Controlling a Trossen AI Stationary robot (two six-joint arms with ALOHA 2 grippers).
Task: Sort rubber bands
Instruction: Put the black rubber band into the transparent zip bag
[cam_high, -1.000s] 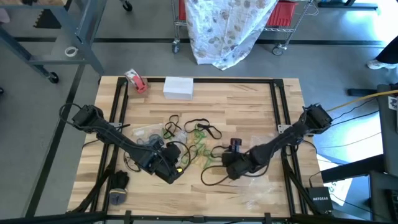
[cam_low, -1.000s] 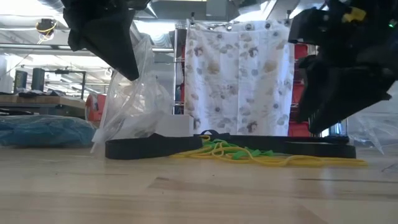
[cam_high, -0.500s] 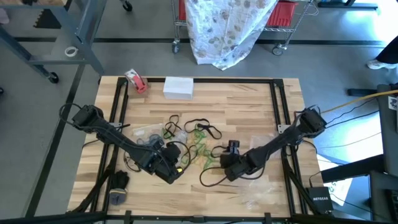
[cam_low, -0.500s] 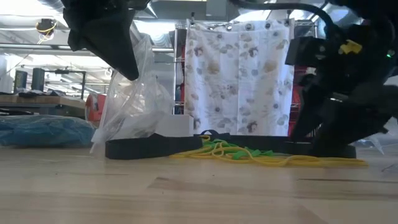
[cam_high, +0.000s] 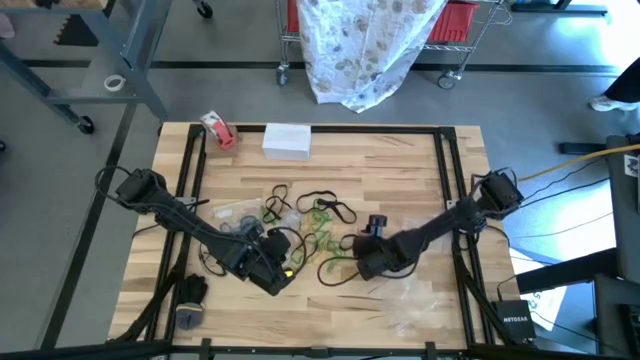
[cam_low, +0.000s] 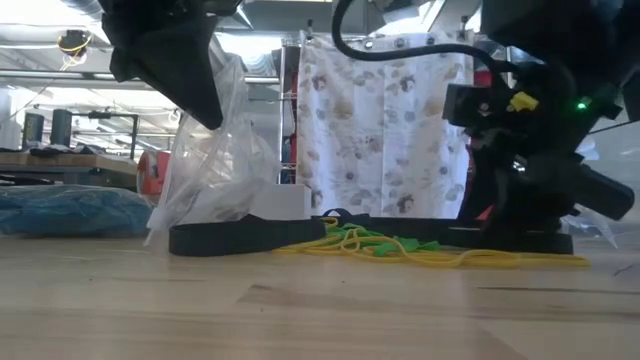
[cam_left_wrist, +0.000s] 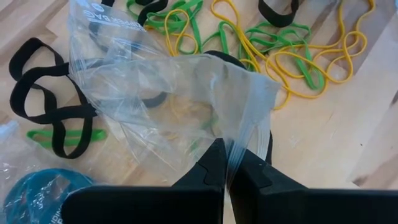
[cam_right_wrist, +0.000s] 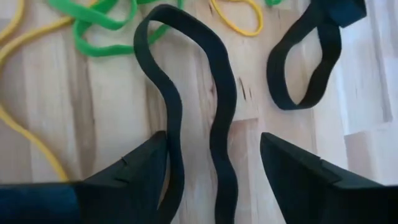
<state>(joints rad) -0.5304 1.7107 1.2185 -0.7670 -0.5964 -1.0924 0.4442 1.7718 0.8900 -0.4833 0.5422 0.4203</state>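
Black rubber band (cam_right_wrist: 217, 124) lies lengthwise between right gripper (cam_right_wrist: 214, 180) fingers.

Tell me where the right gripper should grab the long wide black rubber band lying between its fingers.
Judging by the right wrist view, the right gripper is open and straddles the long wide black rubber band. Best come straight down from above and pinch its two wavy strands where they run closest, near the fingers: the band stands on its edge on the wooden tabletop, offering a raised edge.

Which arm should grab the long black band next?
Right. Its tool is open with the black band between the fingers. The left tool is shut on the clear bag.
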